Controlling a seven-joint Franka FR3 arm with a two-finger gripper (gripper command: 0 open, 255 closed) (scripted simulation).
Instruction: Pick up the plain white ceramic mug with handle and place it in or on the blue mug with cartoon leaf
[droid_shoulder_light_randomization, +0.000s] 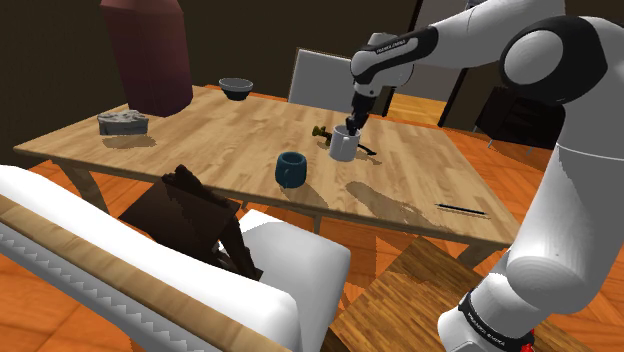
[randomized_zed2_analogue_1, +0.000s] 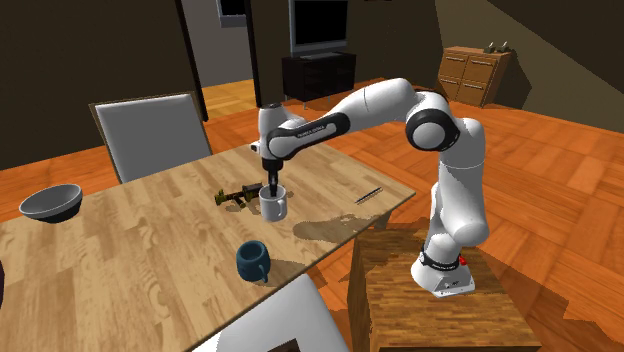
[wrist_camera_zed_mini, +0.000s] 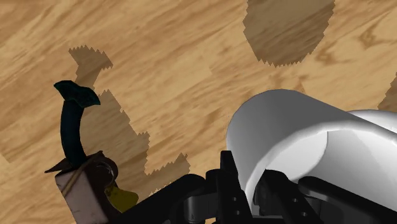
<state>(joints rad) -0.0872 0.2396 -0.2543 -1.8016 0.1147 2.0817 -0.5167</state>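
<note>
A plain white mug (droid_shoulder_light_randomization: 344, 146) (randomized_zed2_analogue_1: 274, 206) (wrist_camera_zed_mini: 286, 133) is on the wooden table (droid_shoulder_light_randomization: 200, 135), toward the stand's side. My black gripper (droid_shoulder_light_randomization: 352, 122) (randomized_zed2_analogue_1: 270, 190) (wrist_camera_zed_mini: 280, 191) comes down on its rim, one finger outside the wall and one inside, shut on that wall. Whether the mug's base still touches the wood I cannot tell. The dark blue mug (droid_shoulder_light_randomization: 291, 168) (randomized_zed2_analogue_1: 252, 260) stands upright a short way off, nearer the table's front edge in the shoulder view, with nothing in it.
A small dark figure-like object (droid_shoulder_light_randomization: 322, 131) (randomized_zed2_analogue_1: 232, 196) (wrist_camera_zed_mini: 83, 172) lies right beside the white mug. A dark bowl (droid_shoulder_light_randomization: 236, 88) (randomized_zed2_analogue_1: 50, 202), a grey lump (droid_shoulder_light_randomization: 122, 122) and a thin pen (droid_shoulder_light_randomization: 460, 209) (randomized_zed2_analogue_1: 369, 195) also lie on the table. Chairs (randomized_zed2_analogue_1: 150, 130) (droid_shoulder_light_randomization: 260, 270) stand at its edges.
</note>
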